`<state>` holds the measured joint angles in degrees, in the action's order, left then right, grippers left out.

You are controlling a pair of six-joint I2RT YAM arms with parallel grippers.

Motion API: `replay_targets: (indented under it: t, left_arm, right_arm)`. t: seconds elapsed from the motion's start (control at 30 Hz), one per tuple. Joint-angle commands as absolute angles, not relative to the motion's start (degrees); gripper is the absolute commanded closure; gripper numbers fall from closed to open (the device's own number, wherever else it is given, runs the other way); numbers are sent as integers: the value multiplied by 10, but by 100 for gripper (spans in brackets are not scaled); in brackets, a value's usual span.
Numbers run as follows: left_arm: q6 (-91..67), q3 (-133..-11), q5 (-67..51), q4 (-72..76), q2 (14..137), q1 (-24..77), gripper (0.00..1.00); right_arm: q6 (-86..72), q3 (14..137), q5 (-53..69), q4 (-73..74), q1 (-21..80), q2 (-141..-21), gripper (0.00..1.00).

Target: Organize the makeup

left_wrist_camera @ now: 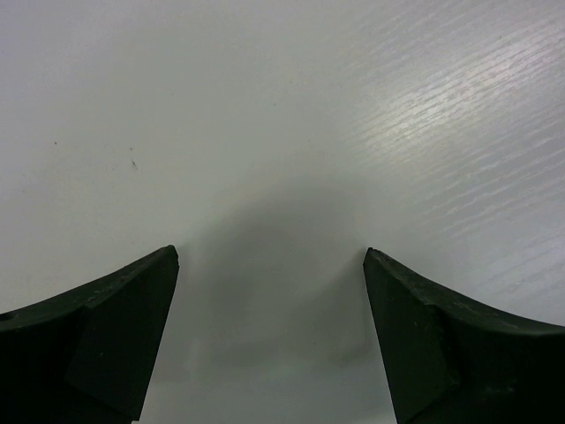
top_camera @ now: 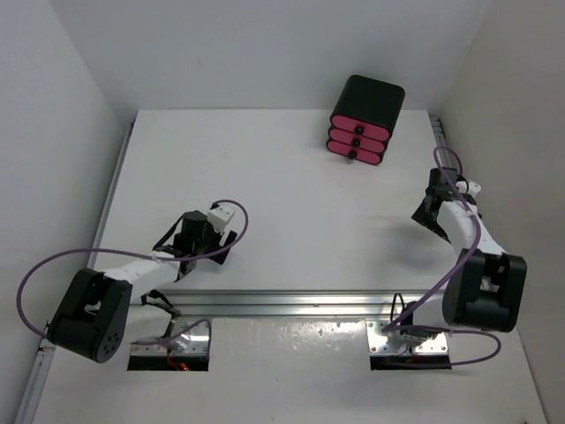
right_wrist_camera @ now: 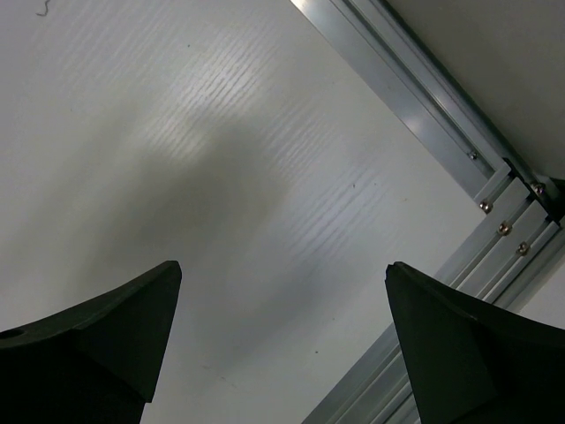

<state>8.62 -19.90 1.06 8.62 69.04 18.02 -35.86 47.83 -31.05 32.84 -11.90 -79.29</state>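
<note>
I find open white bench [top_camera: 282, 194] across the middle, between the two arms. One obstacle stands on it: a black box with three pink drawers [top_camera: 364, 119], on the far side, right of centre, near the back wall [top_camera: 265, 53].

My left fingers [left_wrist_camera: 115, 336] stand wide apart with bare bench between them. My right fingers [right_wrist_camera: 106, 344] stand wide too, but an aluminium edge rail [right_wrist_camera: 441, 115] with a bolted joint runs close on their right.

A crosswise rail [top_camera: 291, 303] bounds the near side. The left wall [top_camera: 53, 115] and right wall [top_camera: 516, 88] close the flanks.
</note>
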Motion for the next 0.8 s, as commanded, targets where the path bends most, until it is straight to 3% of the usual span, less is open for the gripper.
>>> replay_targets:
  t: [0.0, 0.77]
  left_arm:
    - [75, -192, 7, 121, 702, 178, 7]
    - [75, -204, 12, 121, 721, 178, 6]
  right_arm:
    - [-381, 505, -299, 359, -120, -811, 1]
    - [-424, 542, -315, 388, -120, -835, 1]
